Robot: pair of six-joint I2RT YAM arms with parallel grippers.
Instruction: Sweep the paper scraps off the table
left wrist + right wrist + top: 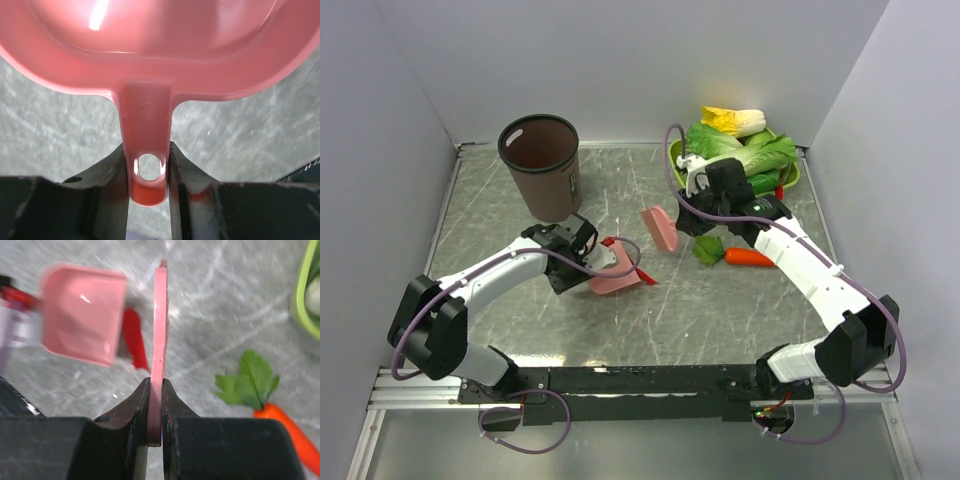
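My left gripper (591,262) (147,165) is shut on the handle of a pink dustpan (617,281) (150,55) (82,312), held left of the table's (700,310) middle. The pan's inside looks bare in the right wrist view. My right gripper (682,214) (155,405) is shut on a flat pink sweeper blade (660,228) (160,325), edge-on, just right of the pan. No paper scraps show for certain. A small red patch (609,242) by the left gripper is too blurred to name.
A red chili (646,275) (134,337) lies between pan and blade. An orange carrot (750,257) (285,430) with green leaves lies right of the blade. A brown bin (542,165) stands back left, and a green bowl (792,176) of vegetables back right. Pale walls surround the table.
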